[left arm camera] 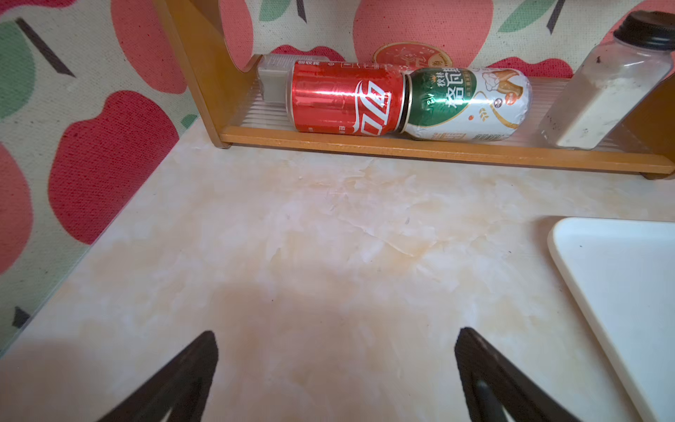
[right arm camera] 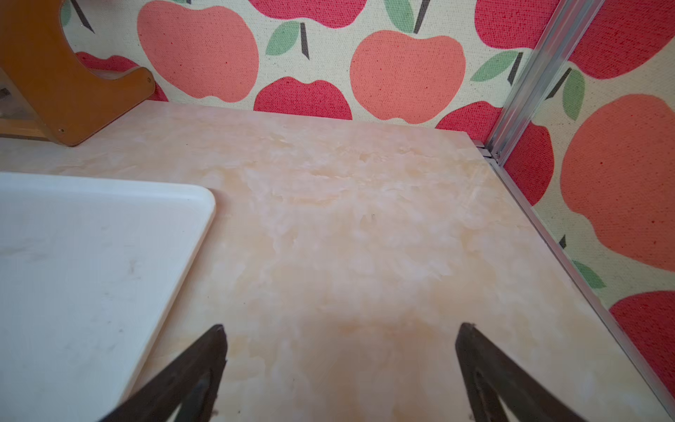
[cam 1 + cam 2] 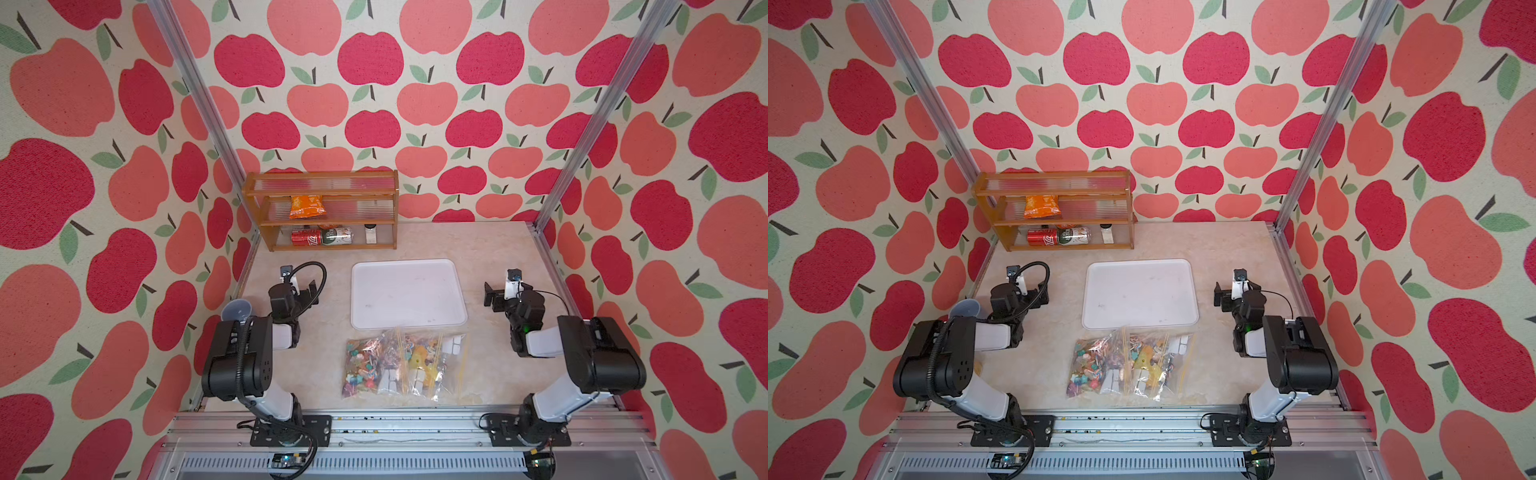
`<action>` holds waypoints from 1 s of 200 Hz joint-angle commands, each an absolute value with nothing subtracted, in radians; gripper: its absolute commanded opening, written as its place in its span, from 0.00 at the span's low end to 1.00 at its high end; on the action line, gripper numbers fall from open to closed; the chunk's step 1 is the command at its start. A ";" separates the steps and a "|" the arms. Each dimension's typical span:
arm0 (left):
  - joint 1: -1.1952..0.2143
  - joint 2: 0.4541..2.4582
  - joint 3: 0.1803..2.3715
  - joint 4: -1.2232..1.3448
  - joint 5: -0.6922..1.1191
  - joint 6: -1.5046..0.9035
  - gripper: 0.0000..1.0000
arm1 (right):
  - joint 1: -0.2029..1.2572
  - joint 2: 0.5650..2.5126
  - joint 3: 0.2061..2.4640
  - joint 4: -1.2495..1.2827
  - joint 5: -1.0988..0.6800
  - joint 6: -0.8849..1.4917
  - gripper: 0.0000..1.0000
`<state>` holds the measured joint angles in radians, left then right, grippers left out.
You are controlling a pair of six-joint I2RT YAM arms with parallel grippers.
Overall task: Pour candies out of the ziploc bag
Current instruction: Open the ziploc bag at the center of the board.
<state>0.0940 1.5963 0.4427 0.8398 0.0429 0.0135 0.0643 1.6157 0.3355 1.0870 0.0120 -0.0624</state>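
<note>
The left gripper [image 1: 336,332] hovers over bare table [image 3: 332,291] between the apple wall [image 3: 124,249] and the white tray [image 3: 407,291], fingers spread wide, nothing held, with the shelf [image 3: 320,193] ahead of it. In the centre the ziploc bag [image 3: 399,361] lies flat against the tray's near edge, candies [image 3: 365,370] inside. The right gripper [image 2: 339,325] mirrors it, fingers apart and empty, with open table reaching to the metal rail [image 2: 540,224] — both arms folded low
</note>
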 commanded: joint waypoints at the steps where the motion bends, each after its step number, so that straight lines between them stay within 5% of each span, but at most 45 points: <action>1: 0.102 1.570 0.427 0.795 0.066 -0.008 1.00 | 0.060 1.592 0.328 1.064 0.003 -0.081 0.99; 200: 0.102 1.570 0.428 0.795 0.066 -0.008 0.99 | 0.061 1.586 0.354 1.010 0.001 -0.085 0.99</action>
<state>0.0959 1.5902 0.4400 0.8001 0.0536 0.0132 0.0643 1.6081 0.3363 1.0264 0.0090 -0.0711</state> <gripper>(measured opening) 0.995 0.993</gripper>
